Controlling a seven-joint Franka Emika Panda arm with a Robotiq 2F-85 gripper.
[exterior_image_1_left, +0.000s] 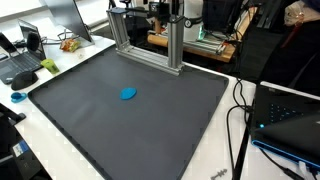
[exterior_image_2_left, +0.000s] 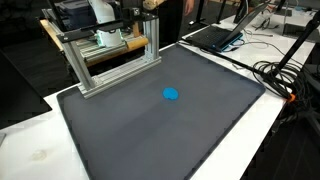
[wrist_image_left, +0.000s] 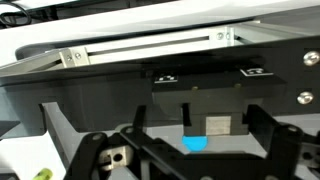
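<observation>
Blue piece: a small, flat, roundish blob of bright blue (exterior_image_1_left: 128, 94), the only loose thing on the dark mat (exterior_image_1_left: 150, 125); its outline is a bit uneven.
Where it lies: near the middle of the mat, a little toward the aluminium frame (exterior_image_1_left: 150, 45) but well apart from it, in both exterior views (exterior_image_2_left: 172, 95).
Claw: in the wrist view the claw (wrist_image_left: 185, 160) has its two dark fingers (wrist_image_left: 100, 155) spread wide with nothing held between them. The blue piece (wrist_image_left: 195, 143) shows as a bright patch in the gap, away from the fingers.
Edges: the mat (exterior_image_2_left: 150, 130) covers most of the white worktop (exterior_image_2_left: 30, 150), leaving a pale border around it. The frame (exterior_image_2_left: 110, 60) stands along one mat edge.
Open room: bare mat on every side of the blue piece (plenty of it toward the near edges).
Around the worktop: a laptop (exterior_image_2_left: 215, 35) and cables (exterior_image_2_left: 285, 75) sit beyond one corner, off the mat.
Hard to make out: I cannot pick out the claw in either exterior view, since the space behind the frame is dark and cluttered. In the wrist view the frame bar (wrist_image_left: 150, 50) crosses the top and the fingertips are reach up to about mid-height. The blue piece's thickness and material cannot be told.
</observation>
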